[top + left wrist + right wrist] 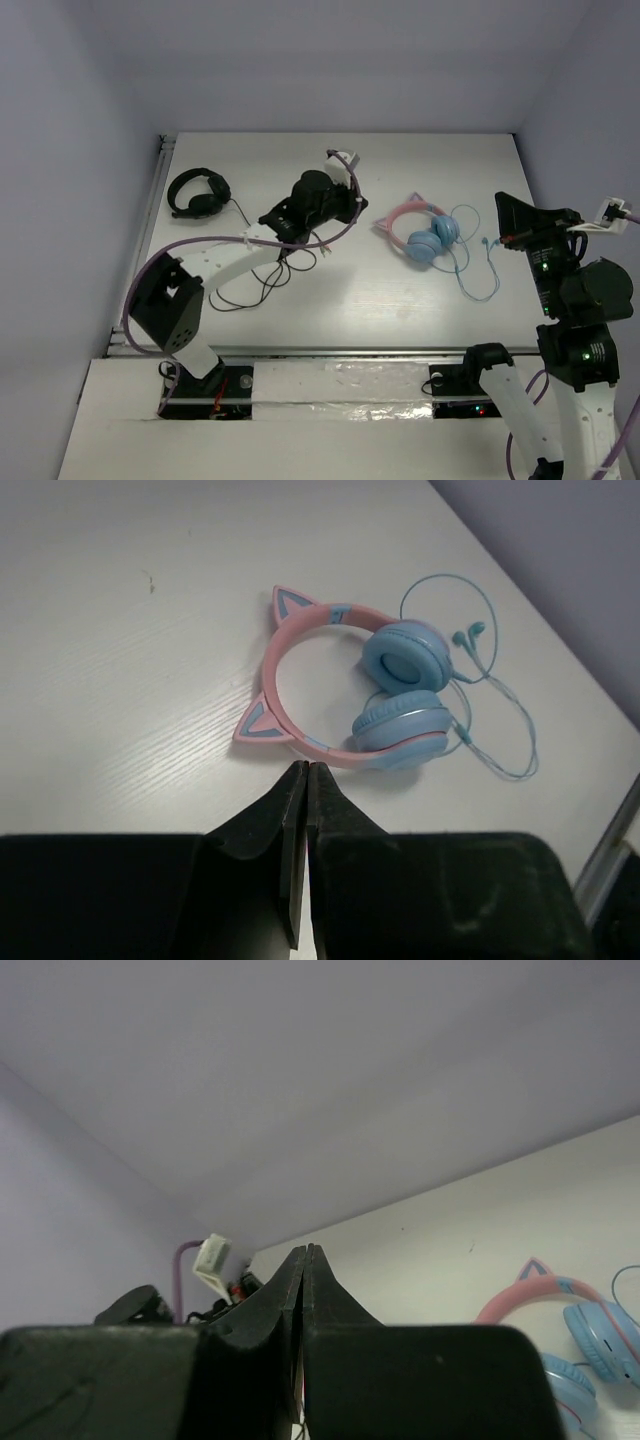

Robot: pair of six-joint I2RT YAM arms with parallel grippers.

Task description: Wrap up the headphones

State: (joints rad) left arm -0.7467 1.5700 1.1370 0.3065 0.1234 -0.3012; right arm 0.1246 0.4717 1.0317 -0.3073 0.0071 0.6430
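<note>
Left hand (306, 769): jaws pressed flat together, nothing between them. It hangs over the surface (120, 680), tips aimed at the headphones (405, 662), which lie just ahead of it.

Right hand (305, 1250): also fully closed and empty, held higher and aimed mostly at the back wall (320, 1080).

Top view: the headphones (425, 237) lie flat on the surface between the two hands. Their long axis runs roughly left to right, with the pink band toward the left hand (352, 208) and the blue cups toward the right hand (502, 208). Judged nearer: the left hand to the band, the right hand to the cable, which loops off the cups toward the right arm.

View differences: the left wrist view shows most closely the cups folded against each other, both cat ears, and the cable's plug end (468, 634). The right wrist view catches only a band-and-cup sliver (530, 1295) at its lower right. Only the top view shows the black headphones (200, 190), well apart at far left.
</note>
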